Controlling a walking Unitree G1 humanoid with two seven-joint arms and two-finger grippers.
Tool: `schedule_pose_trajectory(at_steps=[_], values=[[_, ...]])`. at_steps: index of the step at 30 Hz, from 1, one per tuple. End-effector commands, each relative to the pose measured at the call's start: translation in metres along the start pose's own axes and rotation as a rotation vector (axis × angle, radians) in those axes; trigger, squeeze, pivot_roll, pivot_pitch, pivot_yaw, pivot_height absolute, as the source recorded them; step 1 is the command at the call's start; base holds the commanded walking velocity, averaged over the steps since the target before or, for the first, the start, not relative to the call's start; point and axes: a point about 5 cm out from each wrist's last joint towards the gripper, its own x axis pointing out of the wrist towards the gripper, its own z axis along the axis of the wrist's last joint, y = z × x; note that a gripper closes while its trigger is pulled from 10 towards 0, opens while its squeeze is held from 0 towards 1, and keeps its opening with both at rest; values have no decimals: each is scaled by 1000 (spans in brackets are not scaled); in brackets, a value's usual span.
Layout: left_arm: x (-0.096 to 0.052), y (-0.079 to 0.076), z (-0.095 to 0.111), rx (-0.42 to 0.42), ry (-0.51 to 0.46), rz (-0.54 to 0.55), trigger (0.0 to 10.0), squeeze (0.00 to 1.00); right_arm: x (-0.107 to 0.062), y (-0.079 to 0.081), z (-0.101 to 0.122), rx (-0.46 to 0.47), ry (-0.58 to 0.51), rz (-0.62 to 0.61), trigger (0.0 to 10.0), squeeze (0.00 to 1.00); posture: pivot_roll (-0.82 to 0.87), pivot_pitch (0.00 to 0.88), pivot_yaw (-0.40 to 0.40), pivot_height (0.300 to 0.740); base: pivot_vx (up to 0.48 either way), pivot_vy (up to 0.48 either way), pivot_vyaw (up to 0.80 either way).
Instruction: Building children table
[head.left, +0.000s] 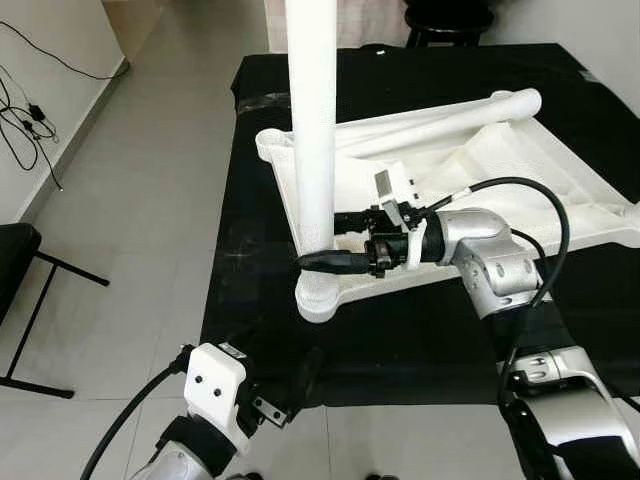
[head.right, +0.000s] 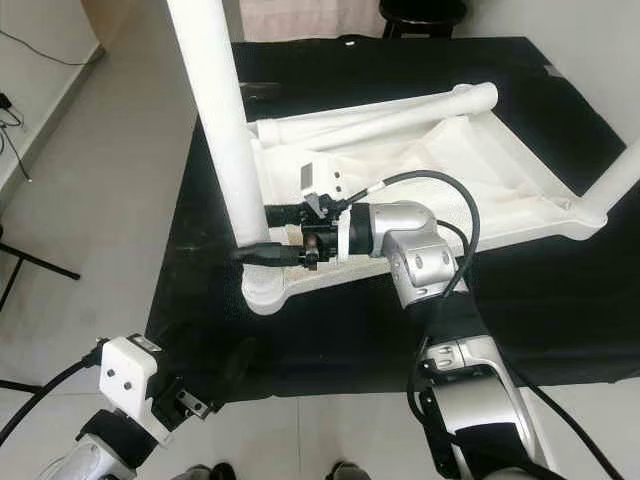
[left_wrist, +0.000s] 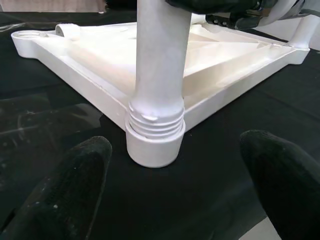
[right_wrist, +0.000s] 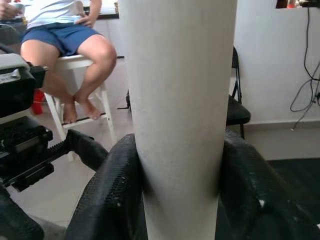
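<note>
The white table top (head.left: 520, 170) lies upside down on a black mat (head.left: 400, 330). A white leg (head.left: 312, 120) stands upright in the near-left corner socket (left_wrist: 154, 145), with screw threads still showing above the socket rim. My right gripper (head.left: 322, 243) is shut on this leg low down, and its black fingers (right_wrist: 107, 190) press on both sides. My left gripper (left_wrist: 177, 150) is open, low at the mat's front edge, facing the socket from a short distance. A second leg (head.left: 440, 125) lies along the top's far side, and a third leg (head.right: 620, 170) rises at the right corner.
A person (right_wrist: 65, 45) sits on a white stool beyond the leg. A black chair (head.left: 20, 260) stands on the left, with cables (head.left: 25, 120) hanging against the wall. A dark stool (head.left: 448, 20) stands behind the mat. Grey tiled floor (head.left: 150, 200) lies to the left.
</note>
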Motion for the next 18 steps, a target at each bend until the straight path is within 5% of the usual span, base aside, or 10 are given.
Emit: schedule_pose_trajectory(at_steps=[1,10,12,13,14,18], values=[[-1,-2,-3,-13,15,0,10000,0,5,7,-8,23,4,69,0,0,-20,191,1,740,0,0,0],[0,-2,-3,-14,10,2,10000,0,-2,19,-30,69,49,-154,0,0,-52,201,-16,740,0,0,0],[0,-1,-3,-12,9,5,10000,0,2,21,-49,100,154,-813,0,0,-63,214,-14,740,0,0,0],[0,-1,-3,-12,9,5,10000,0,2,21,-49,100,154,-813,0,0,-63,214,-14,740,0,0,0],[-1,0,-3,-11,9,5,10000,0,-9,27,-55,133,212,-1097,0,0,-63,214,-14,740,0,0,0],[0,1,-3,-11,9,1,10000,0,3,45,-59,115,219,-1110,0,0,-65,198,-2,740,0,0,0]])
